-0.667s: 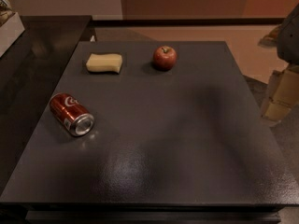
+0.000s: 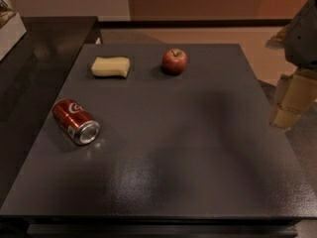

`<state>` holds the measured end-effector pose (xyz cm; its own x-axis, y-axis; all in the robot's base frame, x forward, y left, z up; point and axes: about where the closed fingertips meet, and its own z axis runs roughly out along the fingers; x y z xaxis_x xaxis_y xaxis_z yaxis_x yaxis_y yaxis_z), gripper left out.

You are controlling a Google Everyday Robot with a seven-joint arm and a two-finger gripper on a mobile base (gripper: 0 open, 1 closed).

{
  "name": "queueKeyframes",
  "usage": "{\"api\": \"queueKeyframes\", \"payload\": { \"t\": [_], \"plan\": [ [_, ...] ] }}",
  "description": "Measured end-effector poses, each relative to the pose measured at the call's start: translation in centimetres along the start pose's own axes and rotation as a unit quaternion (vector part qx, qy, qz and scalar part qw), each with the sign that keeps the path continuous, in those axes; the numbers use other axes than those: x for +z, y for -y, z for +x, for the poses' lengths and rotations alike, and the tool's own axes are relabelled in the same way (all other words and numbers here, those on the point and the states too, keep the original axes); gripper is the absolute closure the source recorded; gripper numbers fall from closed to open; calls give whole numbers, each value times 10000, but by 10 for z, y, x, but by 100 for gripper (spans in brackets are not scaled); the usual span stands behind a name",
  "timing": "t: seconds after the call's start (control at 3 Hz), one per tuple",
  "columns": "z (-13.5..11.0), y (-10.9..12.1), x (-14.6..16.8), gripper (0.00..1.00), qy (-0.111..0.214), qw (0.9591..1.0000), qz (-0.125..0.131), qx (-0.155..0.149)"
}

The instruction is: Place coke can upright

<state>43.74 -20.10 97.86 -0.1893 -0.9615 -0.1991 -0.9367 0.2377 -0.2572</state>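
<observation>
Inspection from the remote station, single camera view.

1. Surface point(image 2: 198, 172): dark grey, matte, square-edged, with a faint sheen towards the near edge. It carries three things.

2. Coke can point(image 2: 76, 121): lying on its side in the left part of the surface, near the left edge. Its silver end faces the near right; the red body with white lettering points away to the far left. I record it as not upright. Nothing touches it.

3. Apple point(image 2: 175, 61): red, stem up, standing in the far part of the surface, roughly centred. It is well apart from the can.

4. Sponge point(image 2: 110, 67): pale yellow block, lying flat in the far left part, beside the apple but apart from it.

5. Gripper point(image 2: 292, 97): at the right edge of the view, beyond the right edge of the surface, its pale tan parts hanging below a grey arm housing point(image 2: 303, 33). It is well apart from the can and touches none of the three things. I cannot tell how far open it is.

6. Dark counter point(image 2: 39, 48): adjoins the surface on the left.
</observation>
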Motion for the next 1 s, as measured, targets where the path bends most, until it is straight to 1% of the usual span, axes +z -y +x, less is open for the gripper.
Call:
{"api": "queueKeyframes", "payload": {
  "t": [0.33, 0.67, 1.0],
  "plan": [
    [-34, -9, 4, 0, 47, 9996, -26, -259],
    [-75, -23, 13, 0, 91, 9988, -157, -445],
    [-116, -40, 32, 0, 138, 9977, -466, -470]
  ]
}}
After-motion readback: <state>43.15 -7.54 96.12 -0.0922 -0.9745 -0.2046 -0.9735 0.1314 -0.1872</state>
